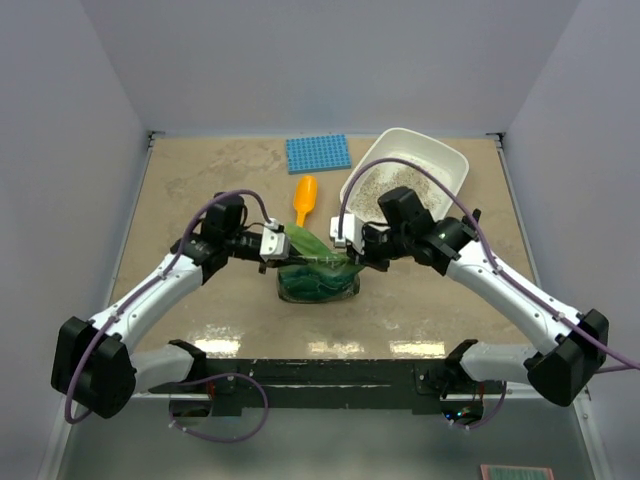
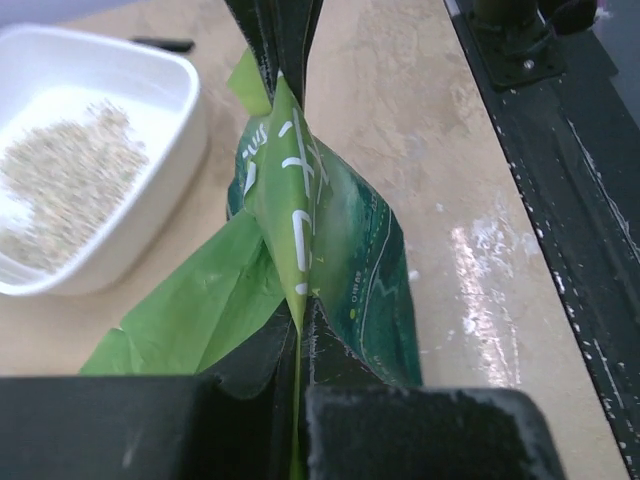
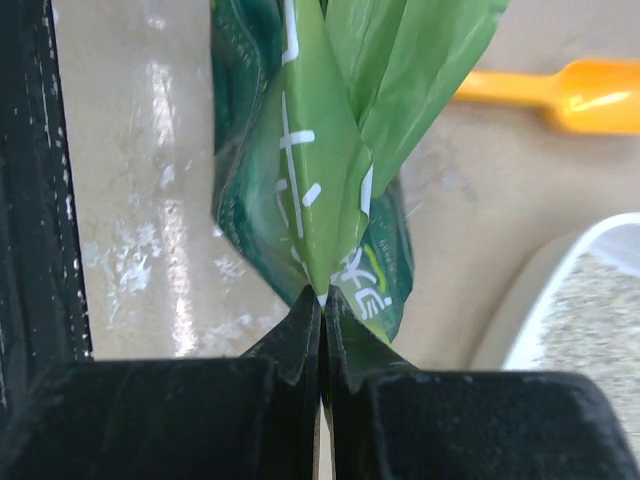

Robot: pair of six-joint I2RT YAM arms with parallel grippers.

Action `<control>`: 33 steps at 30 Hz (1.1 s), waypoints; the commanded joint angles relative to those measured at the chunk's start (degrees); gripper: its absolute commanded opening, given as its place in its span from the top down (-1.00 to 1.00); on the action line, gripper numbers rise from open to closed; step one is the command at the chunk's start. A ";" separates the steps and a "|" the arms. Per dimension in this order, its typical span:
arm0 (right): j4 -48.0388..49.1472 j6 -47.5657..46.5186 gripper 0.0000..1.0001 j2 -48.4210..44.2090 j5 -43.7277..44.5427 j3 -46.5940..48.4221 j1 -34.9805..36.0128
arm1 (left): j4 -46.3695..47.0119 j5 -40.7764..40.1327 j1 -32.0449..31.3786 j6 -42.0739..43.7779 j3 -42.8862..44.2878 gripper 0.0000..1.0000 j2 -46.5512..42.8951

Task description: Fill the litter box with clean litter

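Observation:
The white litter box (image 1: pixel 457 161) stands at the back right and holds a heap of beige-grey clean litter (image 1: pixel 393 186). A crinkly green bag (image 1: pixel 316 277) stands upright at the table's middle. My left gripper (image 1: pixel 277 243) is shut on the bag's top left corner and my right gripper (image 1: pixel 350 241) is shut on its top right corner. In the left wrist view the fingers (image 2: pixel 297 312) pinch the bag's (image 2: pixel 345 250) folded edge, with the litter box (image 2: pixel 172 165) and litter (image 2: pixel 62 180) at the left. The right wrist view shows its jaws (image 3: pixel 322 298) closed on the bag's (image 3: pixel 310 170) seam.
An orange scoop (image 1: pixel 304 200) lies just behind the bag, also in the right wrist view (image 3: pixel 575 95). A blue studded mat (image 1: pixel 317 153) lies at the back centre. The litter box rim (image 3: pixel 545 305) sits close beside the bag. The black base rail (image 1: pixel 330 375) runs along the near edge.

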 commanded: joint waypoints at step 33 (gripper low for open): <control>12.98 47.25 -0.22 1.81 65.00 -0.36 -24.92 | 19.77 -9.23 -7.19 -13.12 -9.72 1.00 -3.25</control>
